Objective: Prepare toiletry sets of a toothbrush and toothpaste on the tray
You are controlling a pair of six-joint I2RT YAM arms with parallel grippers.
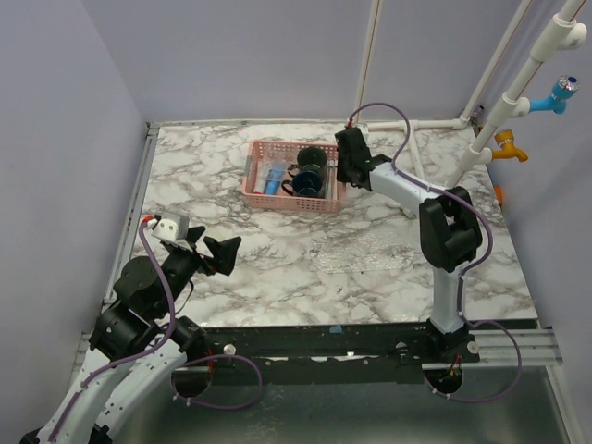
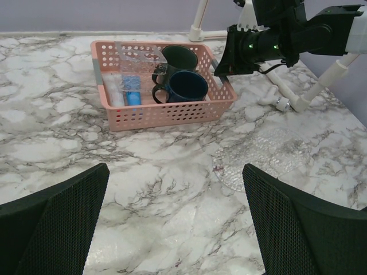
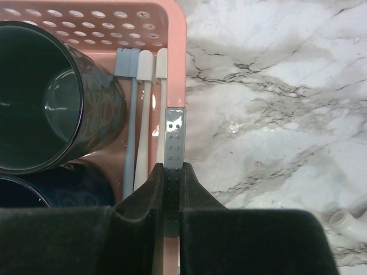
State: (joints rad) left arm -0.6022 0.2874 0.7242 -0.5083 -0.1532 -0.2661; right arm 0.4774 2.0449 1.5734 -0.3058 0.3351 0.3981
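A pink lattice basket (image 1: 291, 205) at the far middle holds a dark green mug (image 1: 313, 159), a navy mug (image 1: 308, 184) and a blue and a white tube. My right gripper (image 1: 350, 159) is shut on the grey strip (image 3: 175, 134) on the basket's right rim (image 3: 175, 57). Just inside that rim lie the light-blue toothbrush (image 3: 131, 114) and two white toothbrushes (image 3: 143, 114), beside the green mug (image 3: 34, 97) and navy mug (image 3: 51, 189). The clear tray (image 2: 258, 157) lies on the marble in front of the basket, right of centre. My left gripper (image 2: 175, 172) is open and empty over the near left of the table.
White pipes (image 2: 287, 97) lie on the table at the far right, behind the right arm. A raised edge runs along the table's left side (image 1: 139, 203). The basket (image 2: 166, 114) stands beyond the left gripper.
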